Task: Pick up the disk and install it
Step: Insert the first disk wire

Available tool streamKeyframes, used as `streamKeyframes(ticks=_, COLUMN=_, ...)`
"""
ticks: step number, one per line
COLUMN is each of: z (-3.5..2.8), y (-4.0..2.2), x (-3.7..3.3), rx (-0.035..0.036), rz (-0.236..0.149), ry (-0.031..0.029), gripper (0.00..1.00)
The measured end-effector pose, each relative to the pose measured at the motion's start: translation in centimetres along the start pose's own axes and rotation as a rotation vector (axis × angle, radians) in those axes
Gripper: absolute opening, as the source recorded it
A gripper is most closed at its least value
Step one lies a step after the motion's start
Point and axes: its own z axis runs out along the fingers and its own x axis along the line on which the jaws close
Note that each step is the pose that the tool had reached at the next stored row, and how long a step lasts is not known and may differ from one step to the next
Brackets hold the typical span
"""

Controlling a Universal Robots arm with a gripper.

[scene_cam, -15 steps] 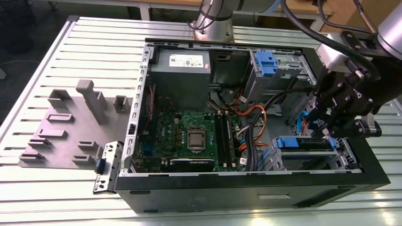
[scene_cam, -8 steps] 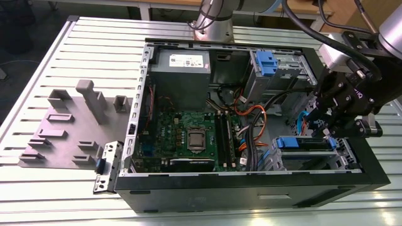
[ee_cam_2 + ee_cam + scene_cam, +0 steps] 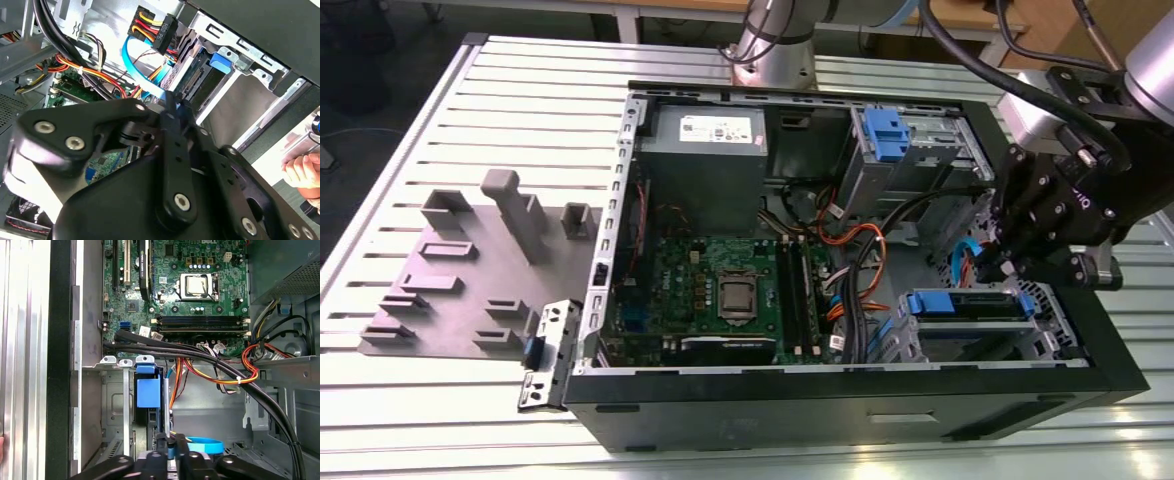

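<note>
The disk (image 3: 970, 303) sits in the lower drive bay of the open computer case (image 3: 854, 385), at the exterior view's right. Its blue carrier end (image 3: 148, 390) shows in the first wrist view. In the second wrist view its connector end (image 3: 197, 80) lies behind the metal bay frame. My gripper (image 3: 998, 272) hangs just above the bay, directly over the disk. The fingers (image 3: 181, 452) are nearly closed, with their tips (image 3: 170, 107) at the disk's near edge. I cannot see whether they touch it.
Inside the case are the motherboard (image 3: 727, 290), a grey power-supply box (image 3: 704, 130), an upper cage with a blue latch (image 3: 887, 135), and black and orange cables (image 3: 210, 360) crossing beside the bay. A grey fixture plate (image 3: 454, 280) lies outside. A person's hand (image 3: 302, 167) rests past the case wall.
</note>
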Motion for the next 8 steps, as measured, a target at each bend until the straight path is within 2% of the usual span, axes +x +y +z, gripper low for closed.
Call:
streamKeyframes(ticks=1, z=0.0, y=0.0, x=0.0, rx=0.0, rz=0.0, ry=0.0, gripper=0.16)
streamKeyframes(ticks=8, z=0.01, y=0.0, x=0.07, rx=0.0, rz=0.0, ry=-0.0001, gripper=0.16)
